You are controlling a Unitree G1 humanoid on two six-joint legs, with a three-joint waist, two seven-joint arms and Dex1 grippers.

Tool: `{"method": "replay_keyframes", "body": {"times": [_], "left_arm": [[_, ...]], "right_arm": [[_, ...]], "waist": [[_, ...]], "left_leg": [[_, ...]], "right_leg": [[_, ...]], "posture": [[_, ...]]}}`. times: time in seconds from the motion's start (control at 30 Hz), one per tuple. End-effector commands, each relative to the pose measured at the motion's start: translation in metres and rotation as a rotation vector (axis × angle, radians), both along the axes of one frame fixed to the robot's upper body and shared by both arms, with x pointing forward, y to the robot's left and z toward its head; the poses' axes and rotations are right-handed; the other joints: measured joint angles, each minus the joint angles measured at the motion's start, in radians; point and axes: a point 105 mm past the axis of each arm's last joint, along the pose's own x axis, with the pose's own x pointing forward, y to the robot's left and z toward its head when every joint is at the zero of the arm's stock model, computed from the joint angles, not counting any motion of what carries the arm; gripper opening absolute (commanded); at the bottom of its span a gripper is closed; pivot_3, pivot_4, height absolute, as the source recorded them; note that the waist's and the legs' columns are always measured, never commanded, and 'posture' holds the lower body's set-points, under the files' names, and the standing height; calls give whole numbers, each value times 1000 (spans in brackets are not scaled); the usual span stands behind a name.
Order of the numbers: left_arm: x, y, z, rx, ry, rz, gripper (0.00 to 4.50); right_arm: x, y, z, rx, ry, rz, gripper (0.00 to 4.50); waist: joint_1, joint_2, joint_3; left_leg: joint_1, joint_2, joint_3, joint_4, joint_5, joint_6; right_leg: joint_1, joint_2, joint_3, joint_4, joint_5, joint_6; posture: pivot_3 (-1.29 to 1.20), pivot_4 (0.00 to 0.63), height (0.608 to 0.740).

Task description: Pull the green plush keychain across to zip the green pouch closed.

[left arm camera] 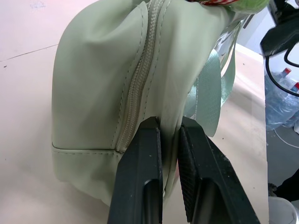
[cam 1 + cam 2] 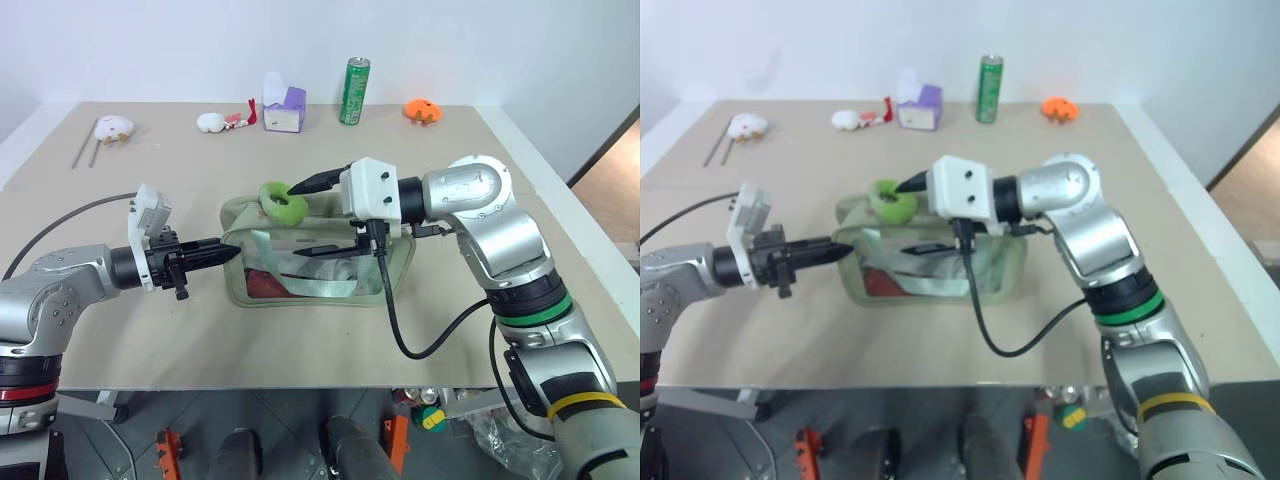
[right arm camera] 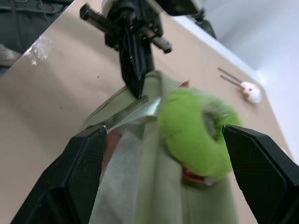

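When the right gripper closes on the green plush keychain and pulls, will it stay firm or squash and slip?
The green plush keychain looks fuzzy and padded, so it will probably squash between the open fingers of the right gripper. The fuzzy surface likely grips well. The green pouch is soft fabric and may sag, though the left gripper pinches its end.

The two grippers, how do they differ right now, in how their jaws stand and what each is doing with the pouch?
The left gripper has its jaws shut on the end of the green pouch, pinching the fabric beside the zipper; the right gripper has its jaws wide open. The left holds the pouch, while the right holds nothing, its jaws either side of the green plush keychain. Both have black fingers and point toward each other.
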Motion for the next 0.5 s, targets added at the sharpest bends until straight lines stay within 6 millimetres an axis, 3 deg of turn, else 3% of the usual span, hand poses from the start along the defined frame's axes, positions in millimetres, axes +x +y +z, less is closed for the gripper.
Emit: {"method": "replay_keyframes", "body": {"times": [0.03, 0.5], "left_arm": [[-1, 0, 12, -26, -32, -12, 22], [-4, -3, 5, 23, -29, -17, 22]], "right_arm": [[-1, 0, 13, 16, -57, 4, 4139], [1, 1, 16, 28, -60, -1, 4139]], "waist": [[0, 0, 0], [0, 0, 0]], "left_leg": [[0, 0, 0, 0, 0, 0], [0, 0, 0, 0, 0, 0]], "right_leg": [[0, 0, 0, 0, 0, 0], [0, 0, 0, 0, 0, 0]], "posture": [[0, 150, 740], [0, 150, 740]]}}
